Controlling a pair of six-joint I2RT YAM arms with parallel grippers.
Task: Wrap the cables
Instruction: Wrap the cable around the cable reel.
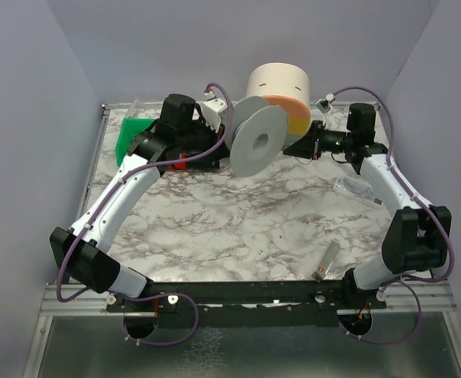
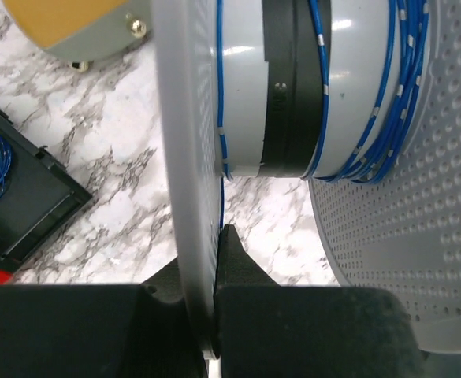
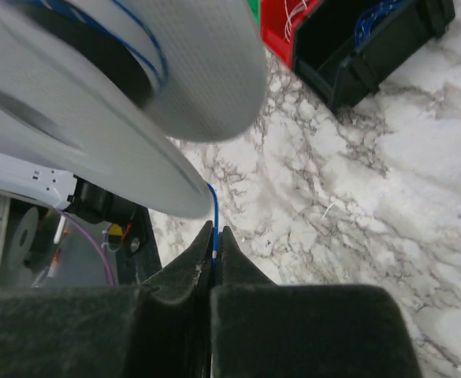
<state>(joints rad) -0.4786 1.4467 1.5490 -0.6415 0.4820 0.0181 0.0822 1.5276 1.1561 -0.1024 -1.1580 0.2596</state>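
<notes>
A grey spool [image 1: 258, 140] is held upright above the back of the marble table. My left gripper [image 2: 214, 260] is shut on the edge of one spool flange [image 2: 187, 157]; in the top view it [image 1: 218, 132] sits left of the spool. The cable shows as a thin blue wire with white marks, wound in several turns round the spool core [image 2: 403, 94]. A short stretch of it [image 3: 214, 206] runs from the flange rim down into my right gripper [image 3: 213, 236], which is shut on it, right of the spool [image 1: 307, 146]. No dark grey wire shows.
A cream and orange roll [image 1: 279, 88] stands behind the spool. Green [image 1: 131, 134], red [image 1: 176, 163] and black [image 2: 25, 205] bins sit at the back left; the black one holds a small blue coil. A clear plastic piece [image 1: 352, 187] and a small tube [image 1: 327, 261] lie at the right.
</notes>
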